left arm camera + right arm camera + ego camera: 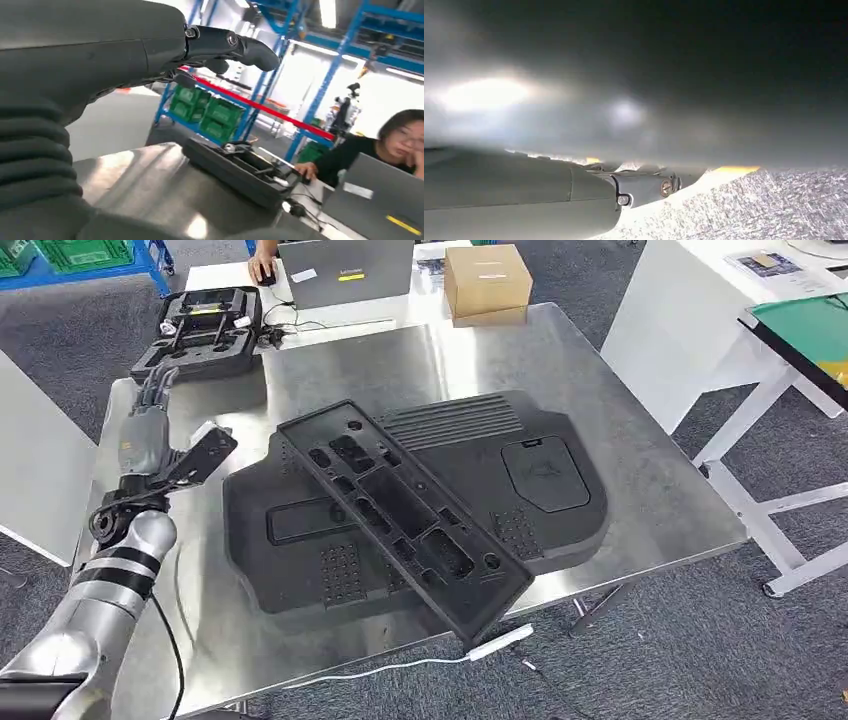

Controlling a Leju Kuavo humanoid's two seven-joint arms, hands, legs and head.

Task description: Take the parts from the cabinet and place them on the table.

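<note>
On the steel surface, two black moulded parts lie stacked: a large flat panel with ribbed and perforated zones, and across its top a long slotted frame, set diagonally with its near end past the panel's edge and close to the front edge of the surface. Both parts rest free; no hand touches them. The left hand is raised over the left side of the surface, well apart from the parts, its fingers extended and lightly spread, holding nothing. The right hand appears in its wrist view low beside carpeted floor under a blurred pale edge; whether its fingers are apart or closed cannot be told, and nothing can be made out in them. Beyond the parts stand a black foam-lined case, a cardboard box and a laptop, at which a person sits. A white cable trails off the front edge. Judged from this layout, the placing step looks complete for these two parts. The cabinet cannot be seen, so whether further parts remain to be fetched cannot be told.
</note>
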